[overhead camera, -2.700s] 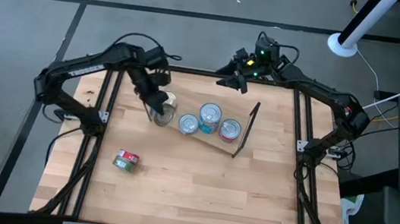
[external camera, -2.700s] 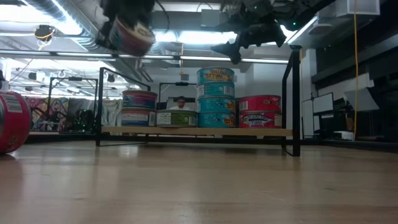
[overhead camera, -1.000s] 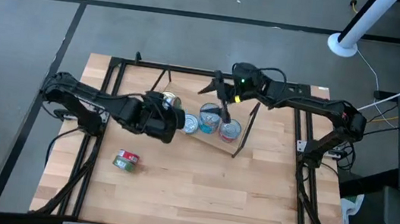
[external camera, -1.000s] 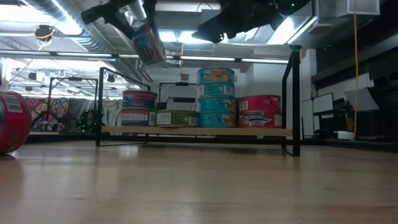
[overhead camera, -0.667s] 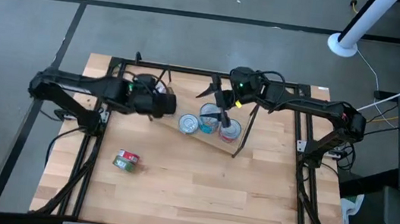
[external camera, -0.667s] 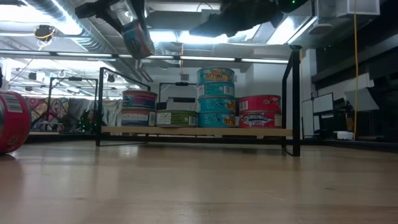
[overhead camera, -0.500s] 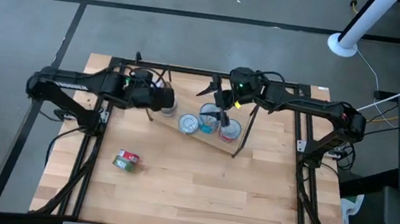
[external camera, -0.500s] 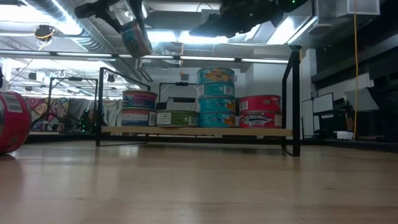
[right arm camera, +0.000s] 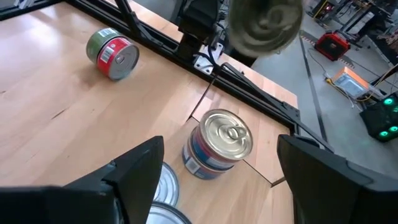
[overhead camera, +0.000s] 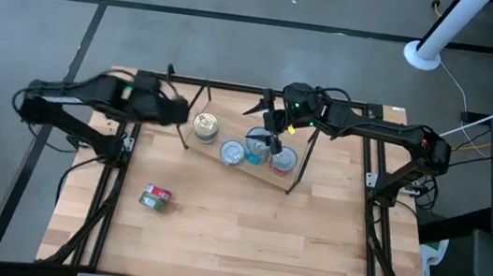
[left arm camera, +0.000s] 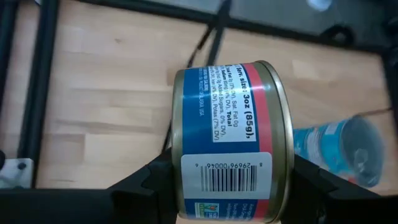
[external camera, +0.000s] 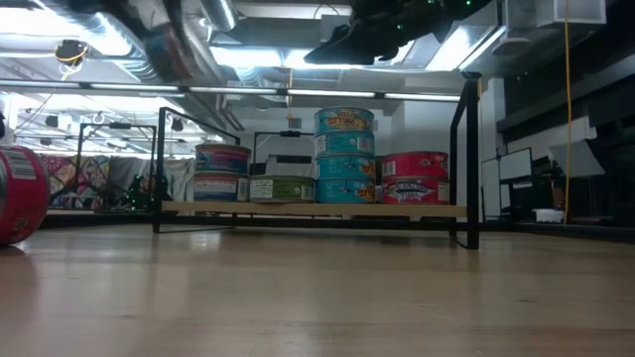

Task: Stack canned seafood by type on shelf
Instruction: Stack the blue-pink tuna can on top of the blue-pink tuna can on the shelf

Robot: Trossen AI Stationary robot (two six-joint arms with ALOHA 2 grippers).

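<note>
Tabletop; barcoded blue-red can, its barcode clear in left wrist view only.

High view: camera overhead, facing straight down, far enough to take in the whole black-framed light-wood tabletop and both arms. Low view: camera at tabletop height near one edge, facing level across the wood to the light-wood shelf on black wire legs and the room beyond. Left wrist view: looks very closely at a blue-and-red labelled round tin that fills the middle of the frame, tabletop behind it. Right wrist view: looks obliquely down from near the shelf. It shares with the high view the red-and-green tin lying on its side; the low view also shows it.
</note>
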